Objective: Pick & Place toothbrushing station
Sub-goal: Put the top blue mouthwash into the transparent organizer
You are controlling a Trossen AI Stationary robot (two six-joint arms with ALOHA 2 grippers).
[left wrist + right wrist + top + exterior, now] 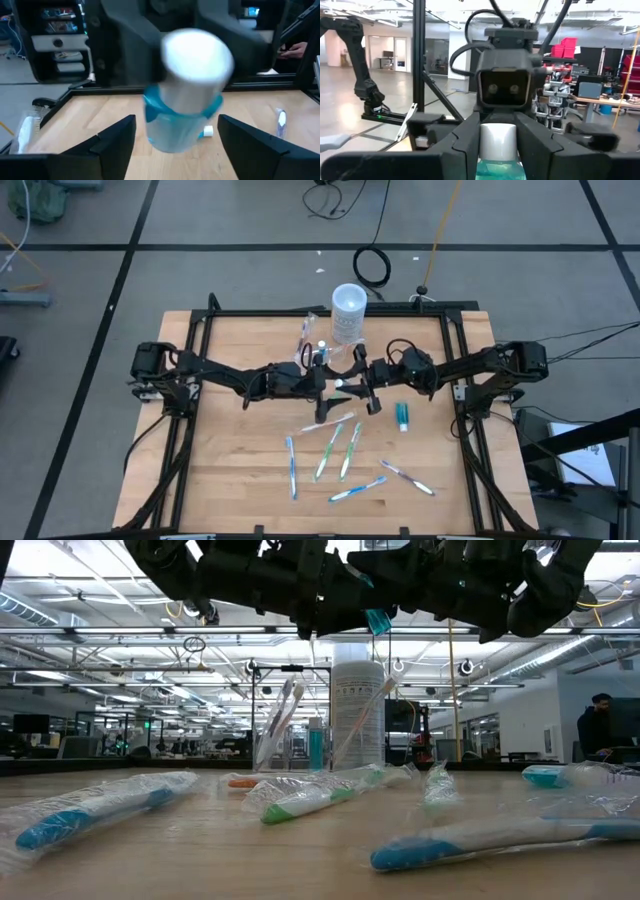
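Both arms reach in from the worktop's [230, 450] sides, stretched out nearly level, and meet nose to nose over its middle, well above the surface.

The right end effector [358, 383] is clamped on a small bottle [497, 142] with teal liquid and a white cap, its two fingers [465, 135] pressed against the sides of the cap. In the low view the bottle [378, 620] hangs high in the air under the dark arm links.

The left end effector [325, 385] faces it directly, fingers [117, 135] spread wide apart. In the left wrist view the bottle [190, 90] sits in front of the gap between them, cap toward the camera; whether either finger touches it cannot be told.

The holder [308, 332] stands on the worktop near the far edge, behind both end effectors and apart from them, with toothbrushes upright in it. It is just beside the white cup [348, 308], on the left arm's side. From the low view the holder [272, 740] reads as clear and shorter than the cup [357, 715].

Wrapped toothbrushes [330, 450] lie scattered on the near half of the worktop, below the arms. A second small teal item [402, 416] lies on the right arm's side.
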